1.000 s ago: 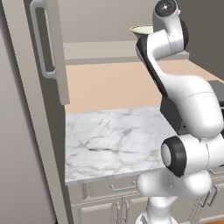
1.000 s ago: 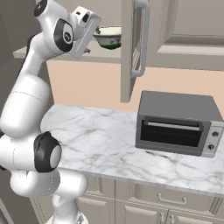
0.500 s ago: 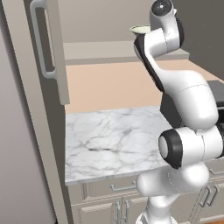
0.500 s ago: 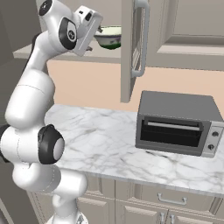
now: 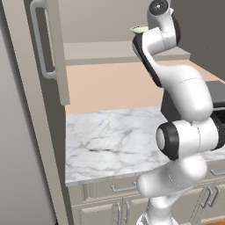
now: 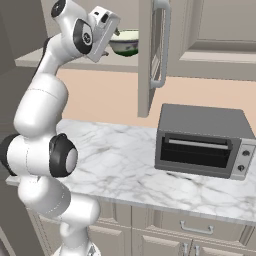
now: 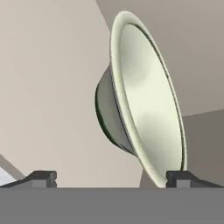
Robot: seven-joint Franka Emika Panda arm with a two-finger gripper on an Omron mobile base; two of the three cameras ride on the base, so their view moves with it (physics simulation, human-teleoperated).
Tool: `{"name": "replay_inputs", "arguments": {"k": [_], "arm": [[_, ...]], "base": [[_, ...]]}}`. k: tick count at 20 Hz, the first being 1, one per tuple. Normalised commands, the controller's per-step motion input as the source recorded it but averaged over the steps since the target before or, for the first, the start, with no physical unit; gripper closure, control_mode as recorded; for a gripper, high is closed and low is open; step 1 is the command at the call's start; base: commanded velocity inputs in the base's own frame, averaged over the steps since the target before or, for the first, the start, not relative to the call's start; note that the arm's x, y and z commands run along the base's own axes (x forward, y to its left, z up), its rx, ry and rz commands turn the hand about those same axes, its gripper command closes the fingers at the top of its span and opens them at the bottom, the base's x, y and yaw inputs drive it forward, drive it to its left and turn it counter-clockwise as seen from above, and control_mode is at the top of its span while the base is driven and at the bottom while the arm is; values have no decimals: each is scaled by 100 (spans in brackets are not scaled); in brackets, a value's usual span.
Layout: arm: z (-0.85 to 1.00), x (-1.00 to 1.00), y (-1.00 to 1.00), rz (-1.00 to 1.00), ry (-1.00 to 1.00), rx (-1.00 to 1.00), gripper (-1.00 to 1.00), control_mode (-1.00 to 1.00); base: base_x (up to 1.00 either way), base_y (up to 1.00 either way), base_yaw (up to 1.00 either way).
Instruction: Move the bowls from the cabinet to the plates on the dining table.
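Observation:
One of the bowls (image 6: 125, 42) stands on the open shelf of the cabinet (image 6: 210, 30), pale cream inside and dark green below the rim. In the hand view this bowl (image 7: 144, 100) looms close and tilted, its rim reaching down beside the right fingertip (image 7: 183, 177). My gripper (image 7: 113, 178) is open and grips nothing. From the right base view the gripper (image 6: 115, 39) sits at the bowl's left edge, at shelf height. The left base view has the bowl's rim (image 5: 139, 29) peeking out behind my upper arm.
The cabinet door (image 6: 151, 55) hangs open right of the bowl, its bar handle facing me. A dark toaster oven (image 6: 202, 140) stands on the marble counter (image 6: 120, 160) below. Another open door (image 5: 48, 48) stands at the left. Drawer fronts run under the counter.
My upper arm has shifted slightly left and up in the left base view. The hand stays at the bowl with the jaws as wide as before.

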Motion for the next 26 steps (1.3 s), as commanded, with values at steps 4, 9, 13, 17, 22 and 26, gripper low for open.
{"name": "replay_inputs", "arguments": {"k": [4, 9, 13, 17, 22, 26], "arm": [[0, 36, -4, 0, 0, 0, -100, -100], [0, 31, -1, 0, 0, 0, -100, -100], [0, 25, 0, 0, 0, 0, -100, -100], [0, 27, 0, 0, 0, 0, -100, -100], [-19, 10, 0, 0, 0, 3, -100, -100], [-93, 0, 0, 1, 0, 0, -100, -100]], "base": [[0, 0, 0], [0, 0, 0], [0, 0, 0], [0, 0, 0], [0, 0, 0], [0, 0, 0]]}}
